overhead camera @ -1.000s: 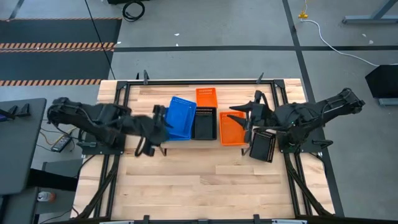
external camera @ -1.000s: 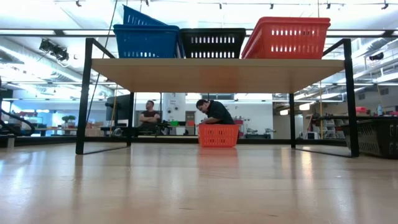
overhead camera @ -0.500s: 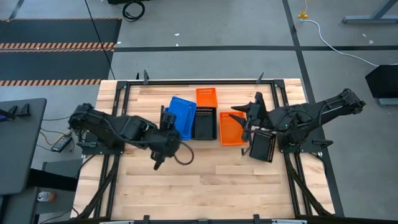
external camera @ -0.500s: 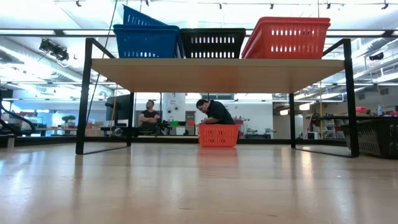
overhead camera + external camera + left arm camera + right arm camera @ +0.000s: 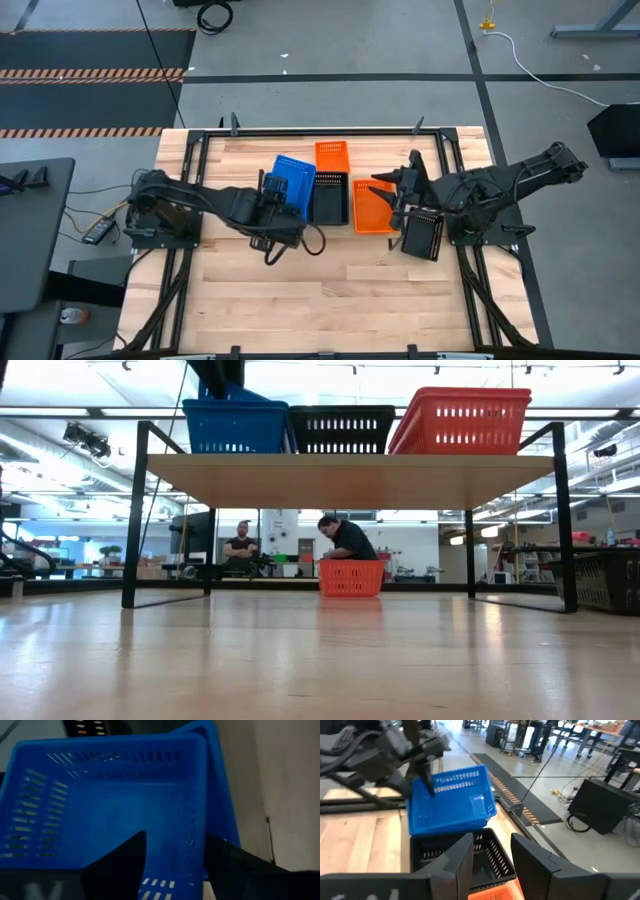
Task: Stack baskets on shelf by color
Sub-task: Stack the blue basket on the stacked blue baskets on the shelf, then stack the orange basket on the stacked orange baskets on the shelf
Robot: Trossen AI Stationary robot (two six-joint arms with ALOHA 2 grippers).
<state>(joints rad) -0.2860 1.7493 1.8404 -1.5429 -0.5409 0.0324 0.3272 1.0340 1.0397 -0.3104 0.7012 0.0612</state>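
Three colour groups of baskets sit side by side on the shelf, which stands on the wooden tabletop. From the low view, the blue baskets are at one end, the black basket in the middle and the orange baskets at the other end. From the high view, the top blue basket lies skewed over the one beneath it, not squared up with it. Another orange basket rests on the tabletop behind the shelf, and one more black basket lies on the tabletop beside the shelf's orange end, under the right arm.

The left claw is at the near edge of the blue stack. In the left wrist view its two dark fingers stand apart with the rim of the upper blue basket between them; the fingers are about half open, and I cannot tell whether they press on the plastic or merely straddle it.

The right claw hangs above the shelf near the orange baskets. In the right wrist view its fingers are parted with a clear gap between them and nothing is held in that gap; the black basket and the blue stack lie beyond them.

Two people show in the room far behind the tabletop, seen under the shelf in the low view.
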